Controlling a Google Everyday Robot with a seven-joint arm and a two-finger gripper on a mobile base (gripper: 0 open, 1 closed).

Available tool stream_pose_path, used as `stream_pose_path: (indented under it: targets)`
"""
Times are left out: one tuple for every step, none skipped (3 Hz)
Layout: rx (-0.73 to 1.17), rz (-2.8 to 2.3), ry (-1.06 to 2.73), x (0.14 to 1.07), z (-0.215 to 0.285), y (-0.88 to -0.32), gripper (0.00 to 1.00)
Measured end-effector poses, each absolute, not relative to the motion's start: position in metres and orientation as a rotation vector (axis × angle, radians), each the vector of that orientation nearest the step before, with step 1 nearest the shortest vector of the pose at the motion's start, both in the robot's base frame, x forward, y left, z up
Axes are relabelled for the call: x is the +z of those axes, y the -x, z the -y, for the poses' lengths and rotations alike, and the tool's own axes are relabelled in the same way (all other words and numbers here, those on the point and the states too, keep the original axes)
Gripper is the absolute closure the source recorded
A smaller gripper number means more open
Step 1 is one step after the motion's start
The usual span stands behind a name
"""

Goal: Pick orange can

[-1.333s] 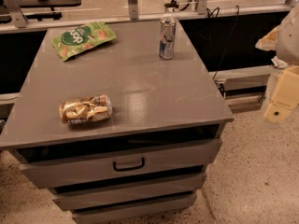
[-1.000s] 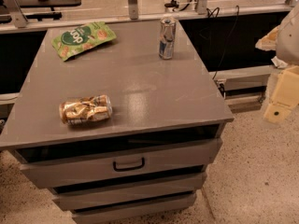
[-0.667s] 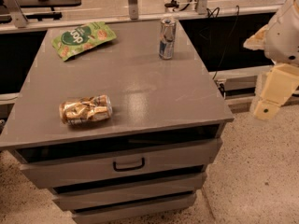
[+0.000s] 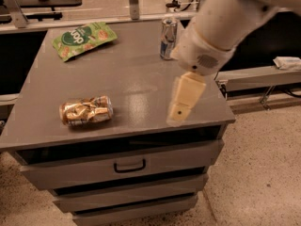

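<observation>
Hovering over the flat grey cabinet top [image 4: 136, 69] near its front right edge, the cream-coloured gripper [image 4: 179, 111] is fully open. Well apart on its left in the view, the dented shiny orange-gold metal can [image 4: 86, 110] lies sideways near the front edge, with bare surface between.

- A grey drawer cabinet [image 4: 136, 74] is filling the middle of the frame, its top catching a pale glare near the centre.
- Drawer fronts are stacking below it, the top one bearing a dark handle [image 4: 129, 165].
- Speckled beige floor [image 4: 263, 178] is spreading across the lower right.
- A grey rail [image 4: 254, 74] is running along the right edge, carrying a pale cloth [image 4: 286, 62].
- The gripper [image 4: 181, 105] is hanging over the cabinet's right front part.
</observation>
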State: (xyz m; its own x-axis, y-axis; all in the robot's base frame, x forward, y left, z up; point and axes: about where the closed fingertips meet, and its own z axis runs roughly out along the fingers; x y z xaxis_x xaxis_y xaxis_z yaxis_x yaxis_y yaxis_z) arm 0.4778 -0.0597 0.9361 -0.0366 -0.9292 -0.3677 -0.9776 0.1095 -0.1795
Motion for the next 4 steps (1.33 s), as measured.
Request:
stream_pose_path:
  targets:
    - [0.248, -1.917, 1.891, 0.926, -0.013, -0.489, 0.0]
    - [0.286, -1.851, 1.911, 0.92, -0.065, -0.491, 0.0]
    - [0.313, -1.804, 1.924, 0.908, -0.107, -0.49, 0.0]
    - [0.327, -1.779, 1.933, 0.889, -0.14, -0.488, 0.0]
